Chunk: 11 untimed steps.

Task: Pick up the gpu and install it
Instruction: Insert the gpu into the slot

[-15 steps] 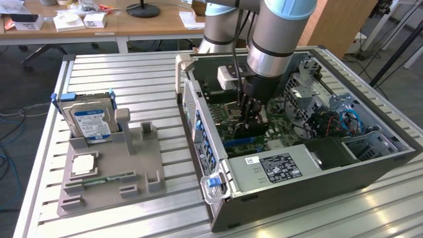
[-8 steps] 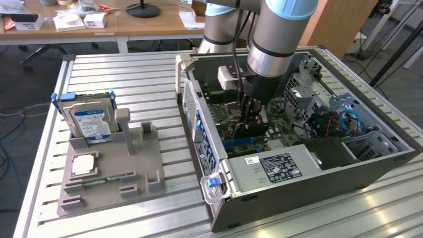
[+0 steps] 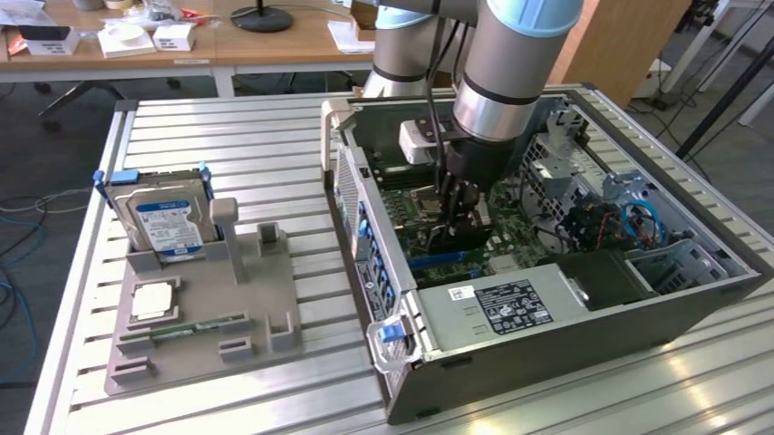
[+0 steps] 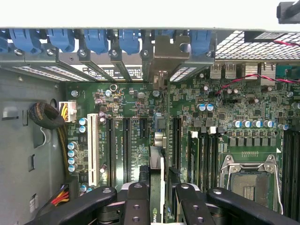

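Gripper point(image 4: 158, 199) holds gpu point(image 4: 158, 161) edge-on inside computer case point(image 3: 545, 353).
Jaws clamped on it; slots point(image 4: 125, 145) flank it, hard drive point(image 3: 166, 225) well apart.

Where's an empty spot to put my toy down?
The biggest bare patch is the silver slatted table beyond the blue-labelled silver hard drive, on the exterior view's left of the open grey computer case. A narrow strip runs between the grey plastic holder and the case. Inside the case is crowded: the tool grips the thin dark gpu card there.

Arm point(image 3: 532, 27): I have it reaching steeply down.
Wrist point(image 3: 498, 109): I see it near vertical.
Gripper point(image 3: 463, 213): fingers point(image 4: 137, 201) clamped on the gpu point(image 4: 160, 159).
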Motion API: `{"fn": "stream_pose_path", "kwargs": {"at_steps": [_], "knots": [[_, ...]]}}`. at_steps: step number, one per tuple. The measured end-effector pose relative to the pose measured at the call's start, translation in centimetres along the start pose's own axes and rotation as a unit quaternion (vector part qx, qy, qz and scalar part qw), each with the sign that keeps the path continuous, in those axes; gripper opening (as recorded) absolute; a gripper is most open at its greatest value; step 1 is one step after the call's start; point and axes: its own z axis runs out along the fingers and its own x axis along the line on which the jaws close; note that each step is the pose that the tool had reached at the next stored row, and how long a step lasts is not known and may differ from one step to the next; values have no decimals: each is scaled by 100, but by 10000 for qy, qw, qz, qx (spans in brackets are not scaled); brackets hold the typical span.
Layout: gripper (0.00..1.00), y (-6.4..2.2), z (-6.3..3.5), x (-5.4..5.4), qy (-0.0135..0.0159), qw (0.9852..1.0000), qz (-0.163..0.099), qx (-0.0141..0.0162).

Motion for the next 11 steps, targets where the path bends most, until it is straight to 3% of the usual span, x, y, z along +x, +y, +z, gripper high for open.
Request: {"fn": "stream_pose_path", "kwargs": {"at_steps": [11], "knots": [[26,-1,44,1,0,10000,0,1]]}}
